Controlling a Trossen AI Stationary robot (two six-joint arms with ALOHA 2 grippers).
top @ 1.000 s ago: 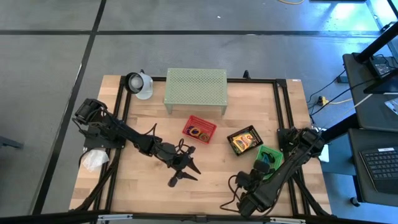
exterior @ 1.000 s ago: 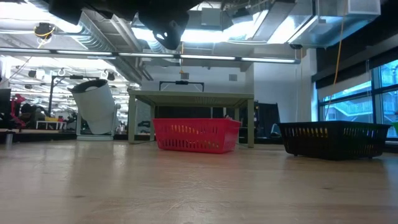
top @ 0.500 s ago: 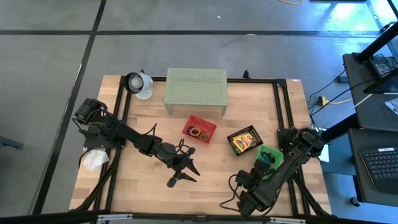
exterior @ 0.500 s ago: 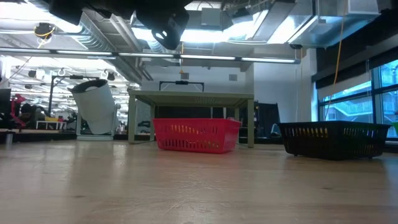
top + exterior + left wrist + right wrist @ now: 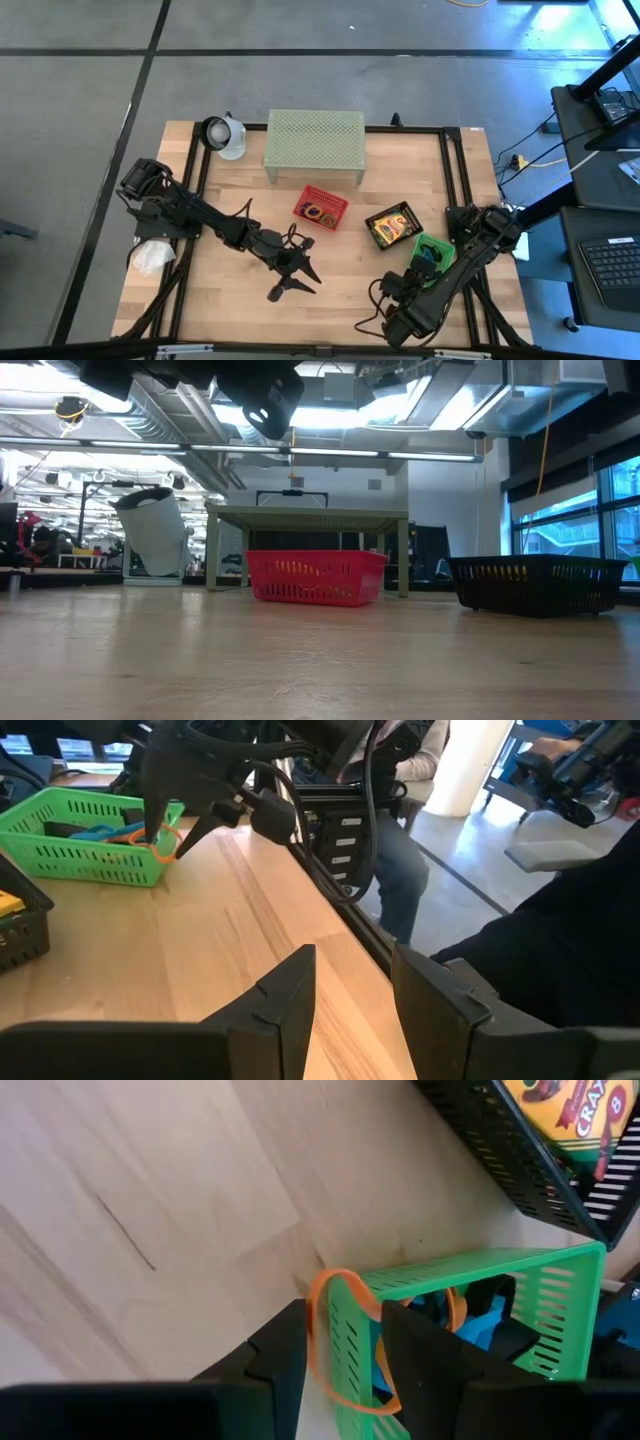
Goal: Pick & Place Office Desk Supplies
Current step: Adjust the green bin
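Observation:
My right gripper [image 5: 345, 1355] points steeply down over a corner of the green basket [image 5: 432, 255], fingers apart. An orange loop [image 5: 318, 1330] lies between them, straddling the basket's wall [image 5: 440, 1275]. More blue and orange pieces lie inside. The black basket [image 5: 395, 225] holds yellow crayon boxes [image 5: 570, 1115], and the red basket [image 5: 320, 208] holds loops. My left gripper [image 5: 297, 280] hovers open and empty over the middle of the table, pointing toward the table's right edge. My right gripper stands with one finger [image 5: 275, 1355] outside the green basket's wall and the other over its inside, pointing down. One side of the orange loop [image 5: 312, 1315] runs along the outer finger's inner face. I cannot tell whether it touches the finger. The loop rests over the wall's top edge.
The pale green perforated shelf [image 5: 314, 143] stands at the far edge, with a white round object [image 5: 225, 135] to its left. A white wad [image 5: 152, 257] lies by the left arm's base. A seated person [image 5: 400, 870] shows beyond the table's front edge. Bare wood lies near the front.

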